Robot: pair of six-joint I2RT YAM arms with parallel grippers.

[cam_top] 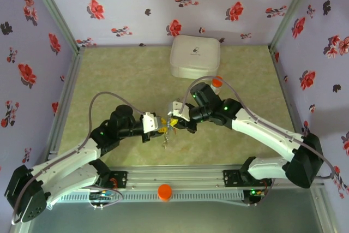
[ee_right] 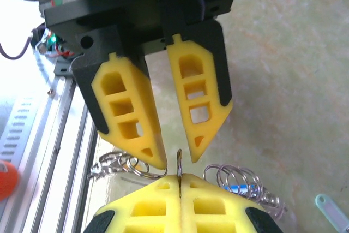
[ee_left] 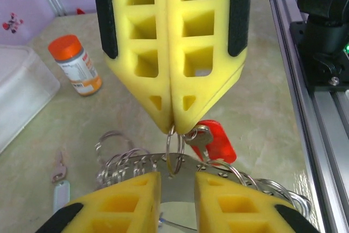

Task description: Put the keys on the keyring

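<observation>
Right end effector (ee_left: 173, 126) pinches small silver split ring (ee_left: 175, 144) of red plastic key (ee_left: 216, 141) beside thin grey metal keyring (ee_left: 217, 169); left end effector (ee_left: 177, 181) spread. Split ring likely light, springy, slippery: grip flat faces.

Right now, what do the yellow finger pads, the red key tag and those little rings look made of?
Pads: matte yellow with cut-out cells, probably foam or soft plastic. Red key tag: smooth, glossy, likely hard plastic, with a silvery metal-looking head. Rings: thin, bright, coiled wire with glints, almost certainly metal.
</observation>
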